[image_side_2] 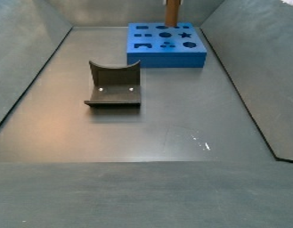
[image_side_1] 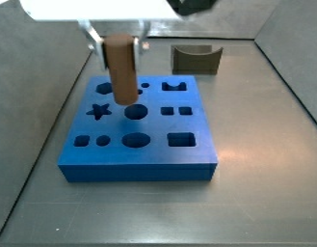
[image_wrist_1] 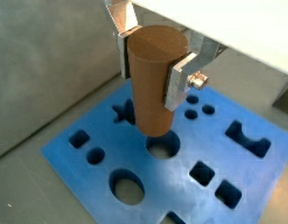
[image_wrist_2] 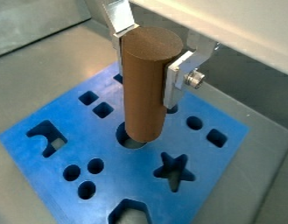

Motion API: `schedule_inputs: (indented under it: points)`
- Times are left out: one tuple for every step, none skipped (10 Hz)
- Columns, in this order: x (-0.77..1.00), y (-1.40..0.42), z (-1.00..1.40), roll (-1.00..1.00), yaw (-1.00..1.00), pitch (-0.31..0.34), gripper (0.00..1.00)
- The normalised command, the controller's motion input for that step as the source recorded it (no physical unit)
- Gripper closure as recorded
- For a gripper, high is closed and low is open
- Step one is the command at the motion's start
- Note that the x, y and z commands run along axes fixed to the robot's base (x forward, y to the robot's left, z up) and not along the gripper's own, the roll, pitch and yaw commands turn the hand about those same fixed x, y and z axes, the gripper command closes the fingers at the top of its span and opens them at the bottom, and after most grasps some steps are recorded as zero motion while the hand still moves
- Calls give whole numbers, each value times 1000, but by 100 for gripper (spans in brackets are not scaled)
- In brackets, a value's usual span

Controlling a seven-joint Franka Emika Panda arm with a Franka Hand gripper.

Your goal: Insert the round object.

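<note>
- The blue block (image_side_1: 138, 135) lies mid-frame on the worktop (image_side_1: 250, 193) in a side view.
- The round object (image_wrist_2: 144, 83) stands upright, its lower end at a round hole (image_wrist_2: 132, 137).
- The gripper (image_wrist_2: 149, 61) clasps the peg; the insertion step looks underway, and pressing straight down likely comes next.

Grey metal floor (image_side_2: 160, 125) carries blue block (image_side_2: 167, 46), dark olive notched block (image_side_2: 114, 85); well apart.

Gripper (image_wrist_1: 151, 54) clamps the brown peg (image_wrist_1: 153, 83) upright over the blue block (image_side_1: 138, 154), peg's lower end right at a round hole (image_wrist_1: 163, 145); nothing else stands on the block top. Only other obstacle is the dark olive notched block (image_side_2: 114, 86), well apart from the blue block. Bare floor (image_side_2: 149, 151) elsewhere, walls all round.
</note>
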Motion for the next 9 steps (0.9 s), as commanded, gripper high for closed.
schedule_inputs:
  points:
    - [383,0,-666,11,-69,29,100]
    - [406,0,-483,50,-63,64,100]
    - [200,0,-197,116,-17,46,100]
    - [166,0,-251,129,-6,11,100]
    - [49,0,-323,153,0,-11,100]
    - [51,-3,-534,111,0,-113,100]
    - [0,0,-660,146,0,-219,100]
    - [-120,0,-563,61,0,-241,100]
    - [-131,0,-377,33,0,-167,100]
